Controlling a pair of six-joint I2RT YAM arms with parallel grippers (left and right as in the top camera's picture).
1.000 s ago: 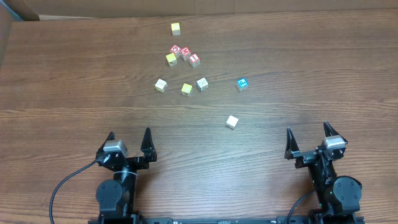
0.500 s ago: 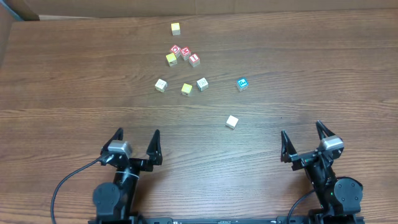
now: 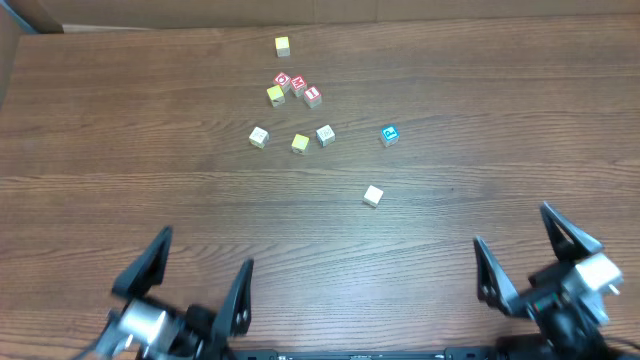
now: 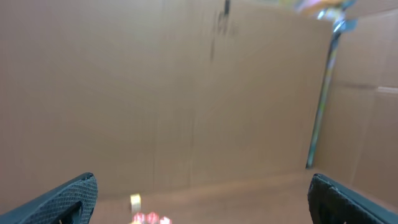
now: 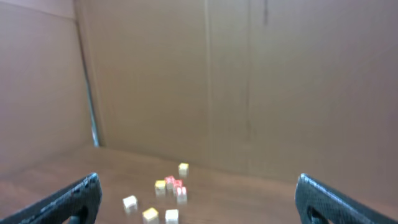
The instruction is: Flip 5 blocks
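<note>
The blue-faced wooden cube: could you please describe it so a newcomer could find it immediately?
On the brown wooden table, look right of the cluster of small cubes. The blue-faced wooden cube sits alone there, the only blue one.

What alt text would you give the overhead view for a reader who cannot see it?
Ten small alphabet cubes lie scattered on the far half of a wooden table, one cream cube nearest the robot. The left gripper and right gripper stand open and empty at the near edge.

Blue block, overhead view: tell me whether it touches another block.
No, the blue block sits alone, with bare table all around it.
</note>
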